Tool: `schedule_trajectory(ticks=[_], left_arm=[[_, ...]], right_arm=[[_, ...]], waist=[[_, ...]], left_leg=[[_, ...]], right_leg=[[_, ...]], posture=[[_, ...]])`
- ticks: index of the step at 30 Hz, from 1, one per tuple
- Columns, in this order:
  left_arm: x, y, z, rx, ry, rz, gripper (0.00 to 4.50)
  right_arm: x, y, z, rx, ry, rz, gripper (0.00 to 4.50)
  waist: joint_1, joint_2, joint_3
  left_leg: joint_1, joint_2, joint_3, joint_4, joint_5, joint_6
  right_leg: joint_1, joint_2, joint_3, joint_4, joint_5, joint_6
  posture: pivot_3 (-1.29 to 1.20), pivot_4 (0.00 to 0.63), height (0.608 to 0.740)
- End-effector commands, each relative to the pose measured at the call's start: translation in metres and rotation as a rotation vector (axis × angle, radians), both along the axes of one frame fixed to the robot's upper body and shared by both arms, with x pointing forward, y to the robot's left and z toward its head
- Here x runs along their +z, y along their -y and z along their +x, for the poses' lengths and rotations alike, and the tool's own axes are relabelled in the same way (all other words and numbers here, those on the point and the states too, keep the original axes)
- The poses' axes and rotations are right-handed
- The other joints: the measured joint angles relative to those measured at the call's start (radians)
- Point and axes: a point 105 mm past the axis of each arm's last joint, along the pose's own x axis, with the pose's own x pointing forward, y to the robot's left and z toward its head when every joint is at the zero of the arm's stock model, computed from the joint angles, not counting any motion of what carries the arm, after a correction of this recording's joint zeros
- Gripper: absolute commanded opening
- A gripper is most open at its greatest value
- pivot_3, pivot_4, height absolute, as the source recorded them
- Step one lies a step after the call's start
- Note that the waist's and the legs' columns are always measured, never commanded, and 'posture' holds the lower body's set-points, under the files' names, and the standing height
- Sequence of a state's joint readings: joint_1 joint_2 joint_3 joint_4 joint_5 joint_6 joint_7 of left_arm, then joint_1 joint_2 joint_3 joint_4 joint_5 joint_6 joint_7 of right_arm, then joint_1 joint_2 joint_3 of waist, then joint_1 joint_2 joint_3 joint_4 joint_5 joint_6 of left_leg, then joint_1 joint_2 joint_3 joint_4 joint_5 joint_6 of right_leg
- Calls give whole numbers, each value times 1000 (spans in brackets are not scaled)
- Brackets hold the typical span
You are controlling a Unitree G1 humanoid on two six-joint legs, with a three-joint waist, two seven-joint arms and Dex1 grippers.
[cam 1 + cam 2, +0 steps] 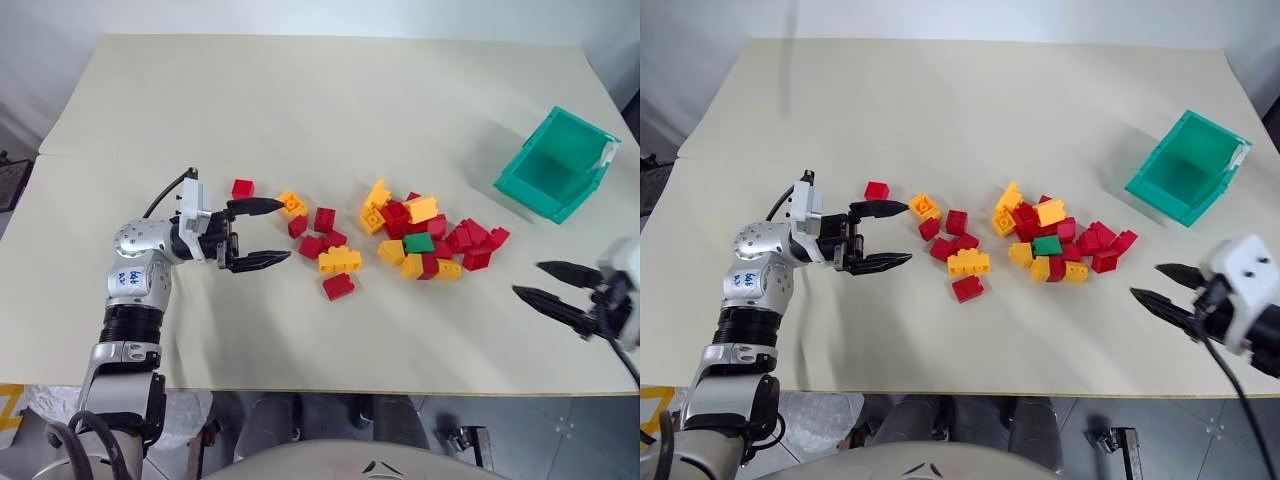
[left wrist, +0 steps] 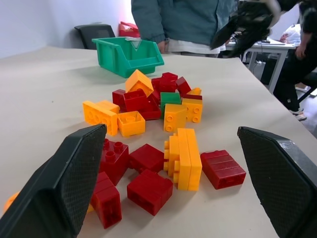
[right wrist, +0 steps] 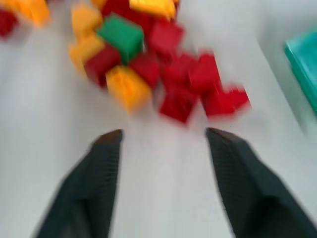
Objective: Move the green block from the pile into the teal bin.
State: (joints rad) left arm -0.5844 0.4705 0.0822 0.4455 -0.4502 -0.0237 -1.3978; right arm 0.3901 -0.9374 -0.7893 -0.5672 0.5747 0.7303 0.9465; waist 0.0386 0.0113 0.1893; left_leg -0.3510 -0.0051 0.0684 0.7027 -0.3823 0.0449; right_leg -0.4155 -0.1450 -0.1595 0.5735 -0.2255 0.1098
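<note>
Over table (image 1: pixel 300 90), both jaws apart.

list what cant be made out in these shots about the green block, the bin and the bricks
- green block: underside and lower sides hidden by the red and yellow bricks packed around it, head views.
- teal bin: label writing too small to read; outer walls on the far side hidden.
- pile: brick edges and studs smeared by blur, right wrist view.

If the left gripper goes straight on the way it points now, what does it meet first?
Probably the small cluster of red bricks just ahead of the open left gripper, before the yellow-orange brick; exact depth is unclear.
</note>
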Motion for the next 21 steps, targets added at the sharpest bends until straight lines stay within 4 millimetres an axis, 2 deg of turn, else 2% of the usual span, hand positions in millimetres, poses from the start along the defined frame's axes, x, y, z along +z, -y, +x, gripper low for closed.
schedule_trajectory(ticks=[1, 3, 9, 14, 17, 21], left_arm=[[9, -1, 2, -8, 42, -4, 4500], [9, 0, 3, -7, 44, -6, 4500], [10, 3, 5, -7, 50, -14, 4500], [12, 5, 4, -5, 63, -22, 4500], [11, 6, 2, -1, 71, -31, 4500], [10, 7, -1, 5, 75, -43, 4500]], right_arm=[[21, -6, -2, 26, 56, -38, 4088], [23, -13, 2, 38, 64, -37, 4482], [26, -57, 45, 73, 134, 26, 4482], [14, -88, 86, 95, 61, 20, 4482], [1, -92, 108, 58, -10, -25, 4482], [-13, -99, 124, 49, -80, -73, 4482]], waist=[[-8, 0, 0], [-14, 0, 0], [-18, 0, 0], [-14, 0, 0], [-13, 0, 0], [-15, 0, 0]], left_leg=[[0, 0, 0, 0, 0, 0], [0, 0, 0, 0, 0, 0], [1, 0, 0, 2, 0, -1], [-2, 0, -1, 4, 1, -1], [-4, -1, -1, 7, 1, -1], [-5, -1, -2, 8, 0, 0]], right_leg=[[0, 0, 0, 0, 0, 0], [0, -1, 1, 0, 1, 0], [0, -2, 1, 2, 1, -1], [-2, -2, 0, 2, 1, -1], [-2, -2, -1, 2, 1, -1], [-2, -2, -2, 2, 1, -1]], posture=[[0, 150, 740], [0, 150, 740], [0, 150, 740], [0, 150, 740], [0, 150, 740], [0, 150, 740]])
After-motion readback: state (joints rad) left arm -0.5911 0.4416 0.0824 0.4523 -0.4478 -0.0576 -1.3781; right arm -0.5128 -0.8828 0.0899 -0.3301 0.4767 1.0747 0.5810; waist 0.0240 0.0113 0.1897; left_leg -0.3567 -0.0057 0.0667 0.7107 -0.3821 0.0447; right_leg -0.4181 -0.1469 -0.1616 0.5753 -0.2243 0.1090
